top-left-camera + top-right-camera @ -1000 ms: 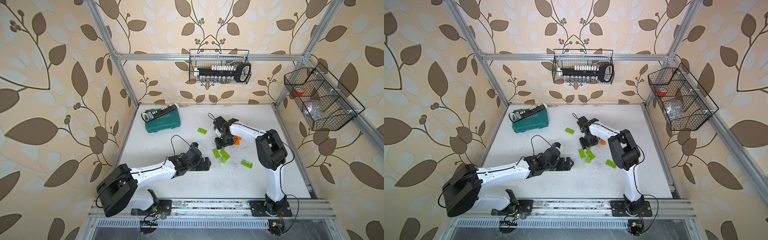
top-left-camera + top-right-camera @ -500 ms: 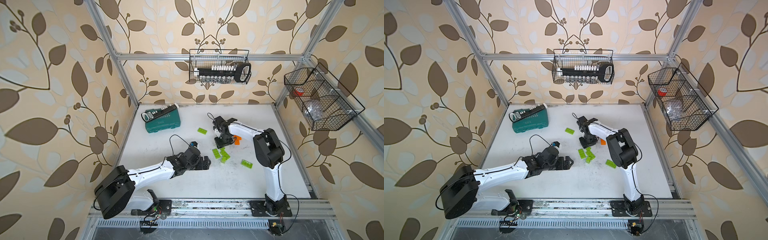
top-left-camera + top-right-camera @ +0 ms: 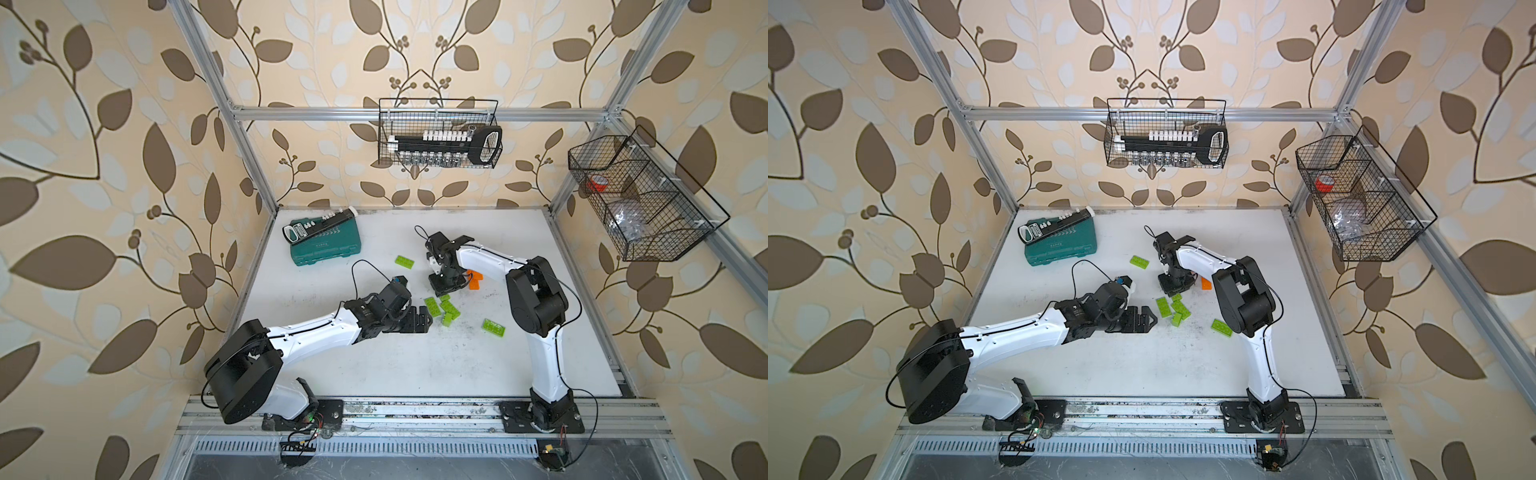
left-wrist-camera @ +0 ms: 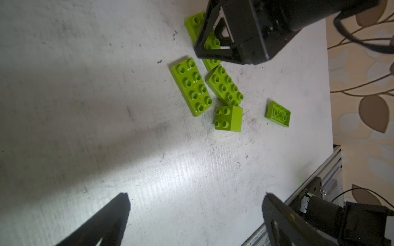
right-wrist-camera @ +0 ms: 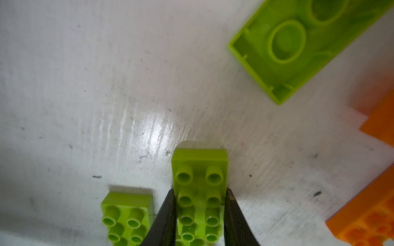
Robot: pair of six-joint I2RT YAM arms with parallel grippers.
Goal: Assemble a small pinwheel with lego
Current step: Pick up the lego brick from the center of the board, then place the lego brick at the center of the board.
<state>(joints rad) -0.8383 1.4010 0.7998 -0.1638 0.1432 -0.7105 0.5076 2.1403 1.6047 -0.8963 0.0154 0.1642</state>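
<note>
2 risks for you: the right jaws pinch the long sides of a green brick [image 5: 199, 170] near the middle of the counter [image 3: 415, 365], so smooth plastic may slip or twist on lifting, and 1 finger [image 5: 167, 213] sits just beside a neighbouring green brick [image 5: 128, 213], which could drag along. Orange bricks [image 5: 375, 213] lie near. Your left jaws hang wide apart, empty.

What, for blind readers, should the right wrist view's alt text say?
Jaws of the right gripper pinch a studs-up lime brick on the table. Beside it lies a second lime brick; beyond, an upturned lime brick and orange bricks.
</note>
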